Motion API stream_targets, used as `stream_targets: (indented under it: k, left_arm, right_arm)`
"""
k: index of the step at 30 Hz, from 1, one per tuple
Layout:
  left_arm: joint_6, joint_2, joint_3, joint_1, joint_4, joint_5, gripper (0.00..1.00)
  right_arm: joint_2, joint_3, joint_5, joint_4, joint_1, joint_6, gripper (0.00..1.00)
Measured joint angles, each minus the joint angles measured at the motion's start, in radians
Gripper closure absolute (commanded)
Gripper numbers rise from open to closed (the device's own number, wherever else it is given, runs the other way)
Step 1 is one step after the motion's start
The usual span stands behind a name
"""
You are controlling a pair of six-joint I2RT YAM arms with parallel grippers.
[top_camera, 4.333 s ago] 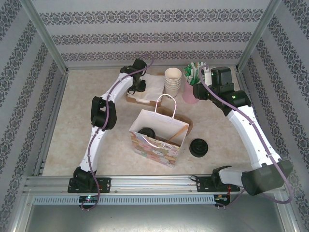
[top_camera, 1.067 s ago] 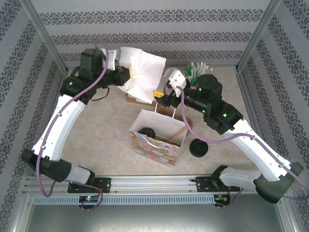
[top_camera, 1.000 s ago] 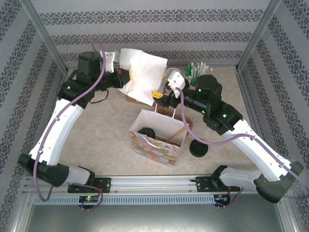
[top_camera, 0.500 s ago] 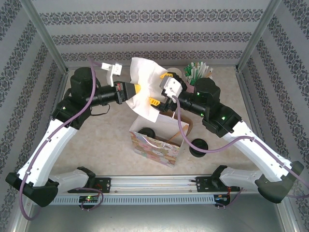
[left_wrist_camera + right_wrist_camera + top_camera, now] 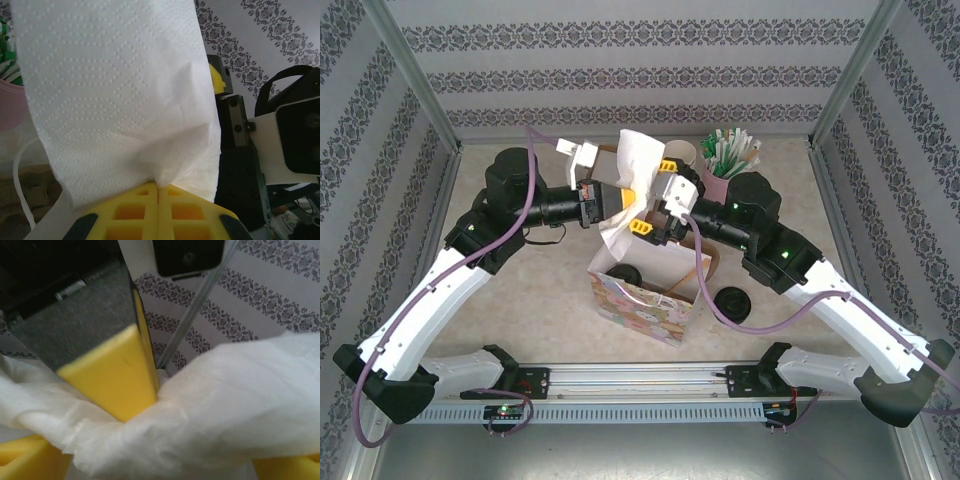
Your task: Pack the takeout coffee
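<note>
Napkin (image 5: 638, 160) pinched upright in tight-closed left gripper (image 5: 622, 200) at frame centre, above paper bag (image 5: 642, 305), likely for handover; right gripper (image 5: 653, 195) gaping around it (not clamped yet). Takeout coffee (image 5: 625, 273) sitting inside bag, just below centre.

Support surface: table (image 5: 555, 290), beige marbled top, walled on 3 sides.

Items resting directly on it:
- Paper bag (image 5: 642, 305), patterned front, upright, mouth open, approx. ctr of table toward near edge.
- Black lid pile (image 5: 732, 305), squat, round, just R of bag, not touching it.
- Brown cardboard piece (image 5: 714, 262), against bag's far-R side; extent partly hidden.
- Pink holder (image 5: 717, 184), far side, R of ctr, upright, holding green/white sticks (image 5: 730, 150).
- Cream cup stack (image 5: 680, 153), just L of holder, mostly hidden.
</note>
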State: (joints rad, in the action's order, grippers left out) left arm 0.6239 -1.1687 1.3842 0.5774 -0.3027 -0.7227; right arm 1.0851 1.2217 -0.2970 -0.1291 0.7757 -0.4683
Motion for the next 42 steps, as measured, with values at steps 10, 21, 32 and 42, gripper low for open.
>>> stream_targets:
  k: [10,21,32,42]
  left_arm:
    - [0.001,-0.014,0.0,0.027,0.0,0.025,1.0]
    - [-0.021,-0.014,0.0,0.039,-0.03,0.077,1.0]
    - [-0.022,0.007,0.0,0.045,-0.043,0.106,0.7]
    - [-0.043,0.061,-0.016,0.045,-0.082,0.177,0.46]
  right_arm:
    - [-0.024,-0.007,-0.008,0.006,0.017,-0.016,0.32]
    - [-0.048,-0.021,-0.002,-0.002,0.047,-0.029,0.58]
    - [-0.076,-0.038,0.028,-0.009,0.061,-0.034,0.7]
    - [-0.076,-0.042,0.078,-0.046,0.067,-0.023,0.92]
